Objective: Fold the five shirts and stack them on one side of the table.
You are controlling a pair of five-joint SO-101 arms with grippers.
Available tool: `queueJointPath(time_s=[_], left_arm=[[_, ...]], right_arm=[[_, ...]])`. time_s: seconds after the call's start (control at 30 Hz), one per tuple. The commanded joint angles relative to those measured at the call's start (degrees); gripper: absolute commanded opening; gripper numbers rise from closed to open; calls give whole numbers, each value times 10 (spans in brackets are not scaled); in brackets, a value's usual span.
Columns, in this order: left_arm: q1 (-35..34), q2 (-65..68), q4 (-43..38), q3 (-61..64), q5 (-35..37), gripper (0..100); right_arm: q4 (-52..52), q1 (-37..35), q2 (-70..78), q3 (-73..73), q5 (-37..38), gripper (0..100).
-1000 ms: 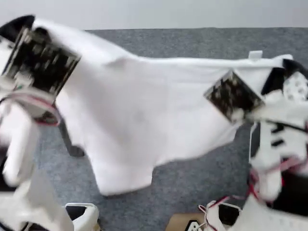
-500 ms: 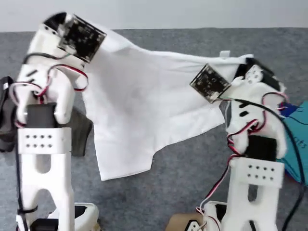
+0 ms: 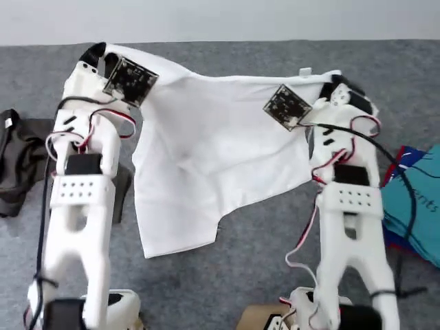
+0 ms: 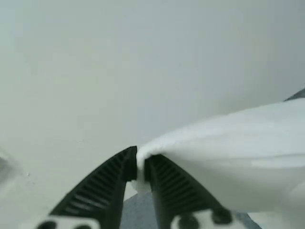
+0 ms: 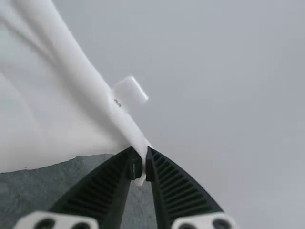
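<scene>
Cloth is pinched in both: my left tool (image 4: 138,164) clamps one far corner of the white shirt (image 3: 220,151), my right tool (image 5: 139,167) the other near its label (image 5: 129,90). The shirt spreads between them over the grey desk (image 3: 275,261).

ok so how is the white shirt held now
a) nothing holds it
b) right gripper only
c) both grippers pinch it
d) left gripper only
c: the left gripper and the right gripper are each shut on an edge of the white shirt, which hangs between them.
</scene>
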Motion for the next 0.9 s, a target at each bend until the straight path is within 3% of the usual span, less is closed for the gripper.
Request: queueJointPath(time_s=[0.0, 0.87], left_arm=[[-25, 63, -24, -77, -5, 3], [-29, 338, -22, -389, -5, 3]], right_arm=[[-37, -5, 47, -82, 5, 11], [-43, -7, 413, -487, 38, 11]])
